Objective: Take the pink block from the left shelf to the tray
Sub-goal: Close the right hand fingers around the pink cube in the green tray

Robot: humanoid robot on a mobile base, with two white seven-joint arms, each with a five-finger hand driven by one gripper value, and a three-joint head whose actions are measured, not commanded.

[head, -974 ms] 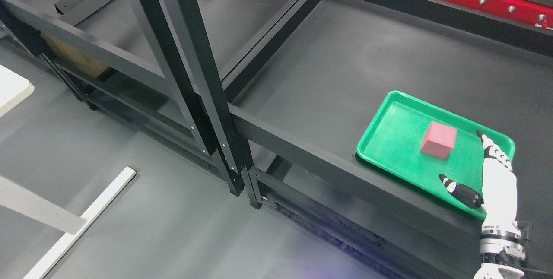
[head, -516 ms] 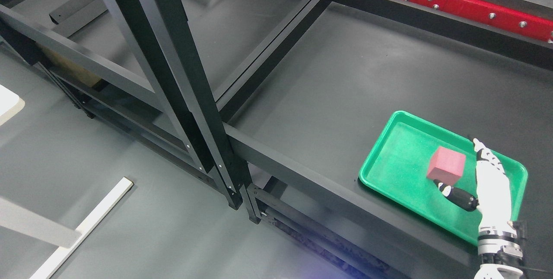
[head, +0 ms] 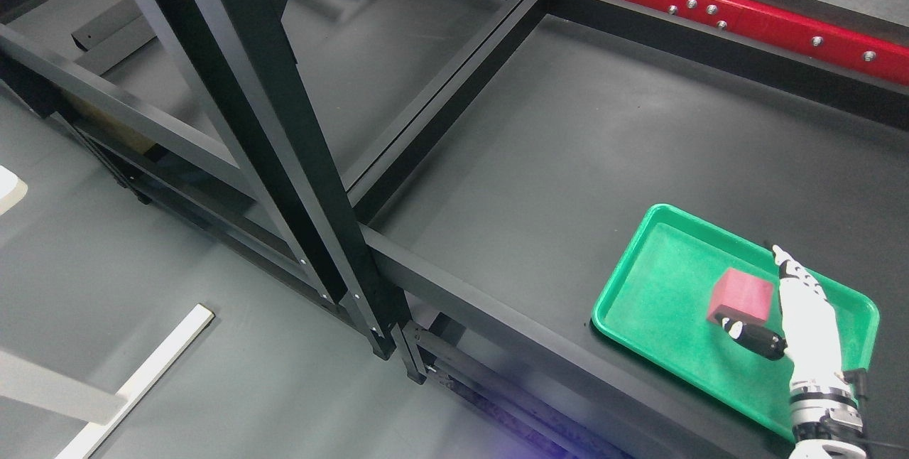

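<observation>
Dark shelving point(head: 568, 139) fills our view; on its right, the pink block point(head: 742, 295) sits in the green tray point(head: 653, 303), our right hand point(head: 806, 324) beside it, thumb touching, fingers extended, not clasping.

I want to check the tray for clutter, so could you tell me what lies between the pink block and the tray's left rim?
Only bare green tray floor: in the head view, nothing sits between the pink block and the tray rim.

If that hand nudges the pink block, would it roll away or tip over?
Probably neither: the pink block is a flat-faced cube, so it should slide, not roll. It looks rigid. The green tray has a raised rim that would likely stop it. The right hand is beside it.
</observation>
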